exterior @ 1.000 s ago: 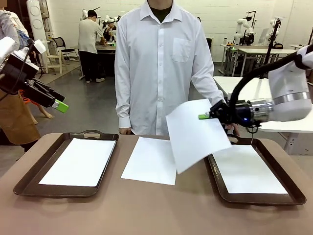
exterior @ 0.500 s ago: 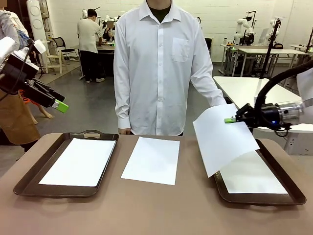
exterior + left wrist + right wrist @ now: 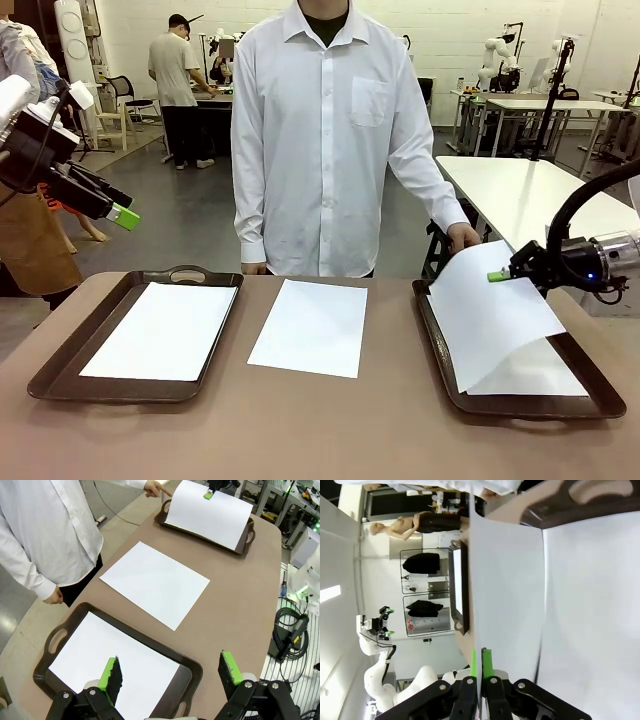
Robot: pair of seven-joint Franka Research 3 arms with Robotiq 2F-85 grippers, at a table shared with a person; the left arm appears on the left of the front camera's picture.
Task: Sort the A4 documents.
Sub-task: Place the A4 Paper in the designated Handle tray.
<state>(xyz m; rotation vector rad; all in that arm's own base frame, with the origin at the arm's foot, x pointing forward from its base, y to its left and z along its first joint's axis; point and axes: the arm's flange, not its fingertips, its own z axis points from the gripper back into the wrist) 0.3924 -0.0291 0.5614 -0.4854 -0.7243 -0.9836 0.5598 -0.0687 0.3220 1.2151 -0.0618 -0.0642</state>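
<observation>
The right gripper (image 3: 497,275) is clamped flat on the right edge of the held A4 sheet (image 3: 490,320), with the paper pinched between its green pads (image 3: 486,661). The sheet is plain white. It droops from the fingertips down and toward the robot over the right tray (image 3: 530,406), which is dark brown. A second A4 sheet (image 3: 545,375) lies in that tray, directly under the gripper's load. The person's hand (image 3: 463,237) is just beyond the fingertips and a little to their left, at the tray's far corner. The left gripper (image 3: 122,216) hangs with its jaws spread wide and nothing between them. The left tray (image 3: 192,667) and its A4 sheet (image 3: 100,655) are below it. The middle A4 sheet (image 3: 310,325) lies on the table (image 3: 300,430) between the two grippers.
</observation>
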